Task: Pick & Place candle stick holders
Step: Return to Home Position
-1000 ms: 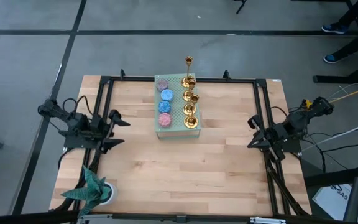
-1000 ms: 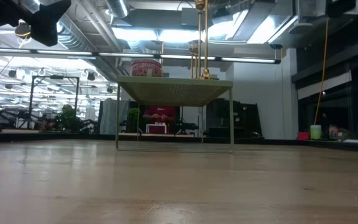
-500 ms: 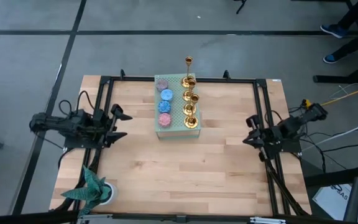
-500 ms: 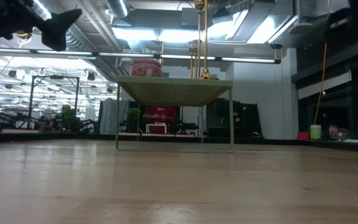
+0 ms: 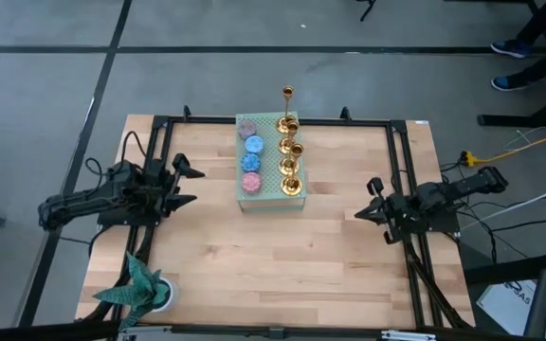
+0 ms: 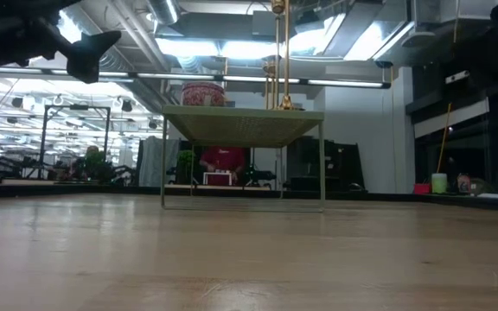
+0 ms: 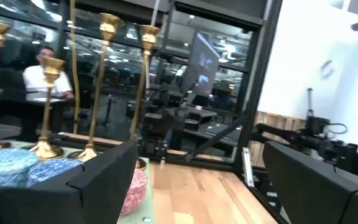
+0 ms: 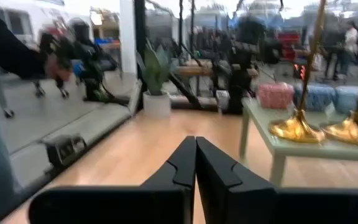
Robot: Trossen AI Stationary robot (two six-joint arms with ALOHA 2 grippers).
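Note:
Several shiny gold candle stick holders [image 5: 290,156] stand in a row on their round bases on a pale green stand [image 5: 271,194] at the table's far middle. They also show in the low view [image 6: 277,52], the left wrist view [image 7: 98,81] and the right wrist view [image 8: 298,124]. My left gripper [image 5: 193,186] is open and empty, left of the stand, with its fingers pointing at it [image 7: 197,168]. My right gripper [image 5: 358,212] is shut and empty, right of the stand and nearer the front [image 8: 196,155].
Blue and pink discs [image 5: 251,156] lie on the stand beside the holders. A teal plant in a white pot [image 5: 142,289] stands at the near left corner. Black frame rails [image 5: 396,152] run along the table's sides. A person [image 7: 42,68] shows in the room behind.
My left gripper has gone toward the table's right, closer to the stand, and my right gripper has gone toward the table's left, closer to the stand. The holders and the stand have not moved.

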